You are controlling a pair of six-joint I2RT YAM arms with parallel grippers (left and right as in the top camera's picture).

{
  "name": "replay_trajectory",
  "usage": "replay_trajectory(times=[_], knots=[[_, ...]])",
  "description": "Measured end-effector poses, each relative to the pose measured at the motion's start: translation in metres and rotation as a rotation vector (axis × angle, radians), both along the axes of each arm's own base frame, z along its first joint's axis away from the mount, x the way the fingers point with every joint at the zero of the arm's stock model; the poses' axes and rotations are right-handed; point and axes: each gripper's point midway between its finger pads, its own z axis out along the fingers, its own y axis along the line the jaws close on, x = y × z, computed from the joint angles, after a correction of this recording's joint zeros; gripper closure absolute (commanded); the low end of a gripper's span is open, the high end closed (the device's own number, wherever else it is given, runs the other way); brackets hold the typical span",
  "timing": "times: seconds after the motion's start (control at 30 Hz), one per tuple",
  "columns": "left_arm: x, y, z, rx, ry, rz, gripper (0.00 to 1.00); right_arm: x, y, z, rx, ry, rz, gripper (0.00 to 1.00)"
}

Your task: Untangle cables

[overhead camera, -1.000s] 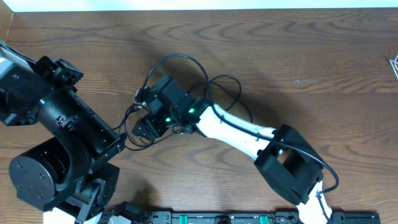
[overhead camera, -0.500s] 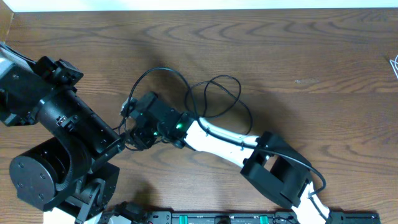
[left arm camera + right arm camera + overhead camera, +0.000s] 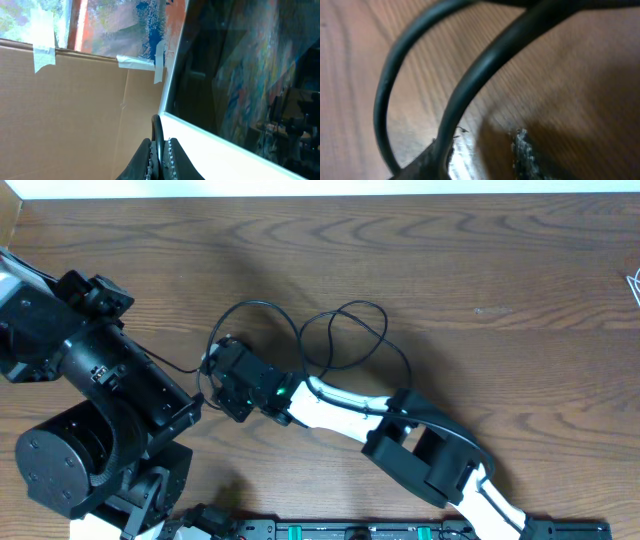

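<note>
Between the tips of the right gripper bare wood showed: its jaws stood spread, wider than the cord. The black cord came down from ahead of the jaws and met the inner edge of the fingertip on the picture's left. A second strand arched just outside that same finger. Both strands were blurred by closeness, so whether they lay flat on the table right at the jaws could not be told.

The left gripper had its jaws pressed together on the black cord, and a small loop of it stood up just past the tips. Far beyond those tips were a wall of cardboard with strips of tape, and a dark pane off to one side.

From overhead, the right gripper's tips sat low over the wood, close beside the left arm. Behind the jaws, alongside the white forearm, the black cord spread in two overlapping loops on the table. On the jaws' other side a single thin strand ran straight toward the left arm.

Well apart from both pairs of jaws, at the table's far right edge, a scrap of white cord showed, too small to tell more.
</note>
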Motion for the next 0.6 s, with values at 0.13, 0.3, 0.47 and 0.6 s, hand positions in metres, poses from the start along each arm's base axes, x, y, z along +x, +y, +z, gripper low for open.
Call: replay_trajectory(times=[0.13, 0.3, 0.47, 0.6], knots=[[-0.001, 0.001, -0.001, -0.007, 0.004, 0.009, 0.92, 0.003, -0.004, -0.005, -0.011, 0.005, -0.012, 0.92], [-0.001, 0.002, -0.002, -0.012, 0.006, 0.014, 0.92, 0.018, -0.030, -0.010, -0.074, 0.055, -0.069, 0.99], [-0.001, 0.002, -0.002, -0.012, 0.006, 0.014, 0.93, 0.070, -0.098, 0.026, -0.125, 0.098, -0.226, 0.99], [-0.001, 0.002, -0.002, -0.012, 0.006, 0.014, 0.92, 0.112, -0.160, 0.076, -0.112, 0.094, -0.367, 0.99]])
